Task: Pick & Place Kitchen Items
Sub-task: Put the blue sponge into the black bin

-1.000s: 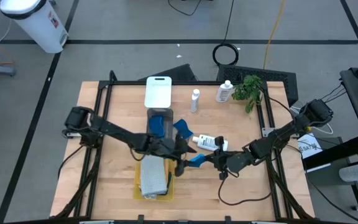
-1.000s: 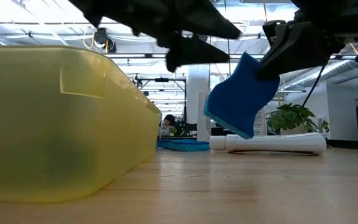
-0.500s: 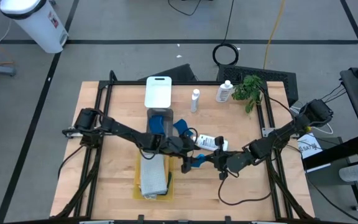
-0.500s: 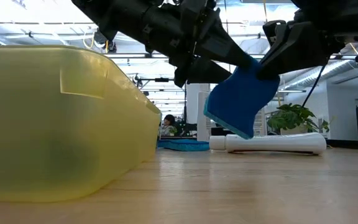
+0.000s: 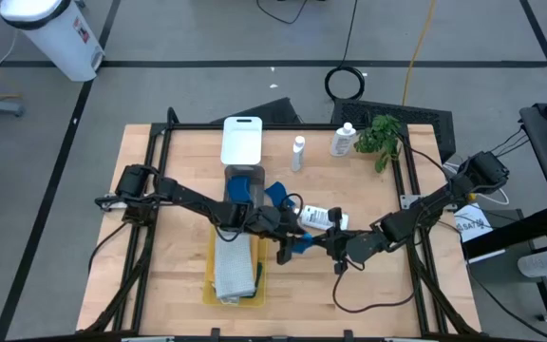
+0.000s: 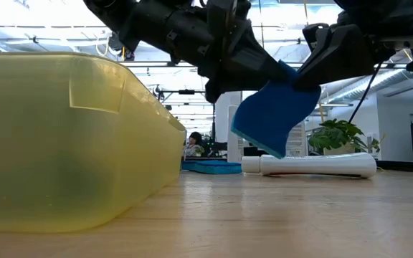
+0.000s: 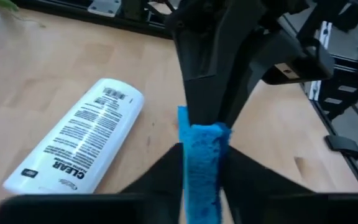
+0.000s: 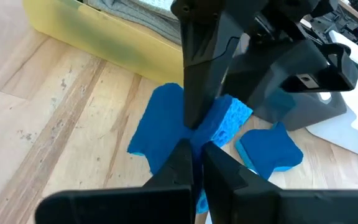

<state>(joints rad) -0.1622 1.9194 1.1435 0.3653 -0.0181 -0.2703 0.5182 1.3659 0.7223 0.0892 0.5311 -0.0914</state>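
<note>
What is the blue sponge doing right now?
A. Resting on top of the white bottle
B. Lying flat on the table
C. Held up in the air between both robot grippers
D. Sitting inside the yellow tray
C: the blue sponge hangs above the table, with the left gripper and the right gripper both pinching it.

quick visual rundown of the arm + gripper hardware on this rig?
Two slim dark, near-black jointed arms. The left gripper and right gripper each end in two flat, tapering black fingers. A thin black cable loops loose over the table below the right arm. No readable markings on either.
</note>
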